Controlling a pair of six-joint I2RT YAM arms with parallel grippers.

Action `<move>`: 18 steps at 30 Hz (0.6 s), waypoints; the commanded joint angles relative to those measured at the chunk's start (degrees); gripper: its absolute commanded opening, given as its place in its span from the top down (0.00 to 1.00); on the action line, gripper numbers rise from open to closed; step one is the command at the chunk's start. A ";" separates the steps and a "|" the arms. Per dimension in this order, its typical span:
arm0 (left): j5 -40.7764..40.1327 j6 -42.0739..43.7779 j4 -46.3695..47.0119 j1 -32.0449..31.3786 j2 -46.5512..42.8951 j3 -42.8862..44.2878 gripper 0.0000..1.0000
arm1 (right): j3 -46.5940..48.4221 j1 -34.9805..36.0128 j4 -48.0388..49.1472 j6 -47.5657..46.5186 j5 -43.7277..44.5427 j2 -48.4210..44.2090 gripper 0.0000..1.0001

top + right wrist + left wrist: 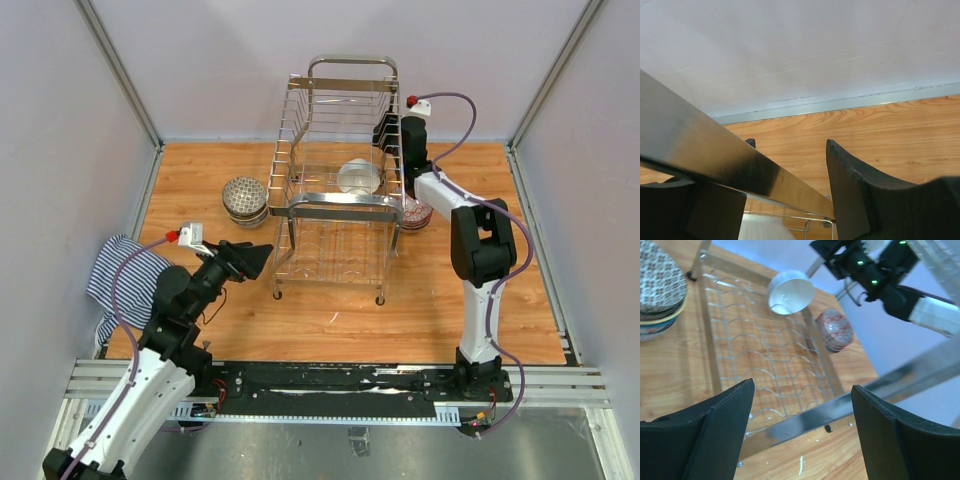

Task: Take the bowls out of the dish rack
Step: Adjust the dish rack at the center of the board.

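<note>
- Left end effector (802, 387): jaws wide apart and empty. It hovers off the near left corner of the dish rack (335, 215) and looks across the rack floor.
- Right end effector (384, 132): jaws apart, up at the far right side of the rack. In its wrist view a chrome rail (715, 160) crosses the gap between the jaws. We cannot tell whether it touches either one.
- Task items: one white bowl (358, 177) sits in the far right part of the rack and appears tilted; it is not yet unloaded. The patterned bowls (245, 200) are stacked on the desk (330, 320) just left of the rack. A reddish bowl (415, 213) lies on the desk just right of it.
- Risk 1: the right end effector descends or swings with the rail inside its jaws. We judge it could hook the rail and drag or tip the rack on its thin legs.
- Risk 2: a shallow pinch on the rim of the glazed, tilted bowl. It could slip and drop onto the wires.
- Risk 3: both arms face the same bowl. If both reach in, they could collide over the rack.
- Risk 4: a careless set-down beside the rack could knock the reddish bowl or the stack.
</note>
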 commanded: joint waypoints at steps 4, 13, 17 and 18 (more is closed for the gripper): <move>8.84 3.23 4.63 -0.41 -4.66 -0.47 0.16 | 2.16 -1.70 -2.40 1.99 5.83 0.91 0.41; 14.89 6.91 3.09 -0.41 -1.97 1.52 0.16 | 2.89 -1.59 -3.65 2.60 5.75 1.00 0.40; 16.04 9.06 2.04 -0.43 -1.04 2.46 0.15 | 2.83 -1.61 -3.85 2.87 5.58 0.91 0.39; 16.22 9.67 1.39 -0.41 -0.45 2.88 0.15 | 2.83 -1.58 -3.90 2.96 5.50 0.84 0.39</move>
